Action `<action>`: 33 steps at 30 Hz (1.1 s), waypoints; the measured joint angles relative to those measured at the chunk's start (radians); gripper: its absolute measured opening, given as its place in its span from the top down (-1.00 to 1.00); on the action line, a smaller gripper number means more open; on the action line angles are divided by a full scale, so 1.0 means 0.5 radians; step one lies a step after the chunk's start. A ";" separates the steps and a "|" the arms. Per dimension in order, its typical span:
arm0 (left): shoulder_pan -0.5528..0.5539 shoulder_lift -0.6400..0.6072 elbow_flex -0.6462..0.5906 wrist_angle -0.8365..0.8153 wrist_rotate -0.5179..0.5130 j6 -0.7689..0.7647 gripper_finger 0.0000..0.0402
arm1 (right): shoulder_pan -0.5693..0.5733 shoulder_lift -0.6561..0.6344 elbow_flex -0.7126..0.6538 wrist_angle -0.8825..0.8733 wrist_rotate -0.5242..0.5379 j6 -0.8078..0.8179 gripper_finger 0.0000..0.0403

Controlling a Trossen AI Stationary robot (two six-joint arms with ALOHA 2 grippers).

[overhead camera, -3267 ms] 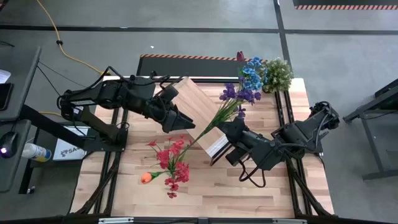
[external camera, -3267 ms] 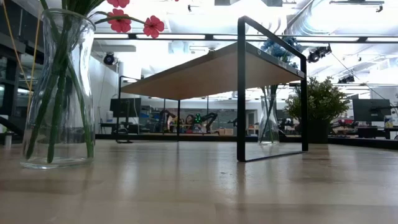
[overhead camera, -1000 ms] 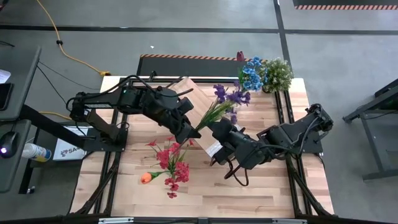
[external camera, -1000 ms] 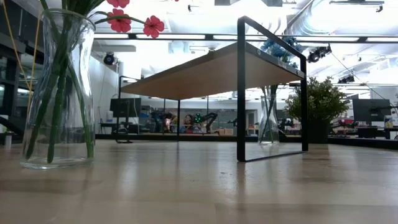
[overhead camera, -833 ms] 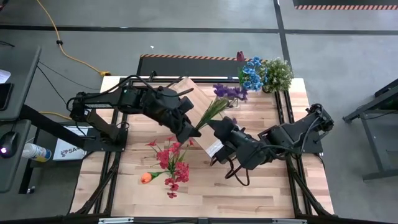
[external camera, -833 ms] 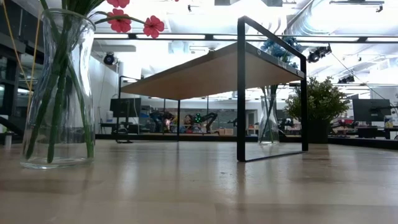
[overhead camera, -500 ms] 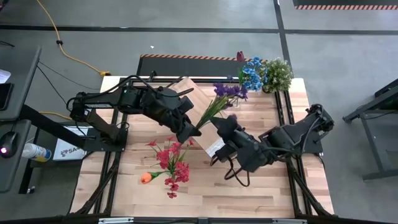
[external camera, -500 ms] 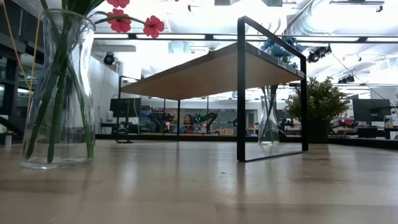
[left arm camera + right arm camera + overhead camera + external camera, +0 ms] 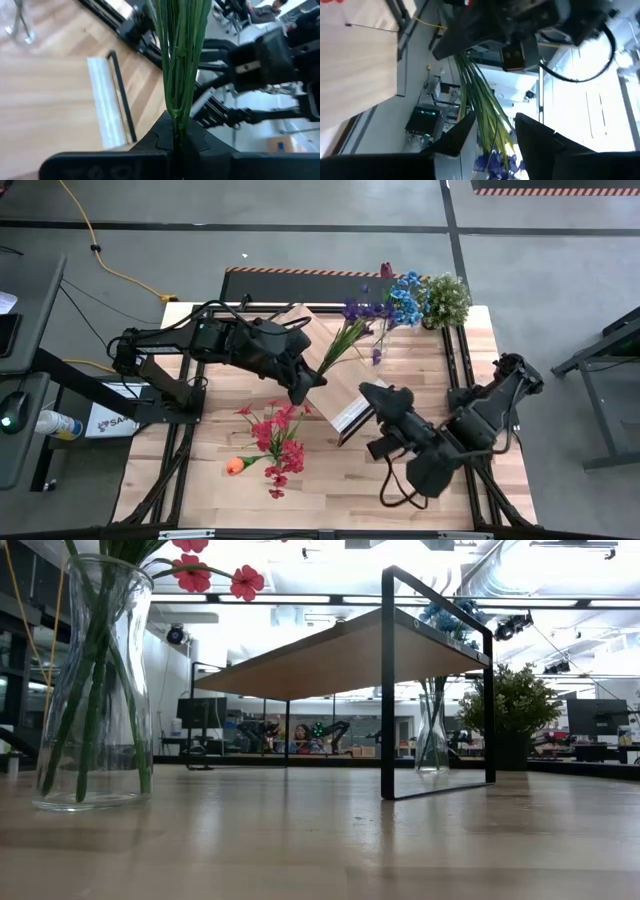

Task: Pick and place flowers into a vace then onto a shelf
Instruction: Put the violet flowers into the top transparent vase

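Since a second ago the right gripper [image 9: 372, 392] has let go of the purple flowers [image 9: 352, 320] and drawn back toward the table's near edge; the bunch now leans further toward the far side.

High view: left gripper [image 9: 308, 383] over the shelf [image 9: 305, 335], clamped shut on the lower stalks of the purple bunch, blooms angled toward the blue flowers [image 9: 405, 295]. Red flowers [image 9: 274, 435] stand on the tabletop [image 9: 330, 480] near the shelf's white-edged end, an orange bloom [image 9: 234, 466] at their side. Bushy potted plant [image 9: 446, 298] at the far right corner, just beside the blue flowers.

Low view: glass vase [image 9: 92, 685] at left holds green stems with red blooms at its mouth. A second, smaller vase [image 9: 432, 730] behind the shelf [image 9: 330, 660] frame holds the blue bunch. Potted plant [image 9: 510, 710] beside it.

Left wrist view: fingers [image 9: 160, 137] pinched tight on the green stalks [image 9: 180, 55].

Right wrist view: fingers [image 9: 535, 135] parted, nothing between them touching; the stalks [image 9: 477, 107] hang from the left gripper [image 9: 462, 46] beyond.
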State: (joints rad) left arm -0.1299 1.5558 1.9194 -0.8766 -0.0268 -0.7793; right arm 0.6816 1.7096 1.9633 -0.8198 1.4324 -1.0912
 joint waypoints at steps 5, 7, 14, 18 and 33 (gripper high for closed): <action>0.000 0.000 -0.001 0.069 -0.116 0.096 0.80 | 0.106 -0.001 -0.002 -0.029 0.104 0.211 0.37; 0.000 0.000 -0.001 0.127 -0.143 0.139 0.80 | 0.145 -0.003 -0.002 -0.029 0.132 0.270 0.37; -0.001 0.000 -0.001 0.377 -0.222 0.309 0.80 | 0.240 -0.063 -0.002 -0.031 0.228 0.583 0.37; -0.001 0.000 -0.001 0.499 -0.234 0.402 0.80 | 0.288 -0.132 -0.002 -0.030 0.277 0.821 0.37; -0.002 0.000 -0.001 0.785 -0.250 0.684 0.80 | 0.410 -0.491 -0.002 -0.029 -0.035 1.675 0.37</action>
State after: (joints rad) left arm -0.1307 1.5558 1.9190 -0.4839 -0.1520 -0.4374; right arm 0.8867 1.4640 1.9625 -0.8345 1.4151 -0.2536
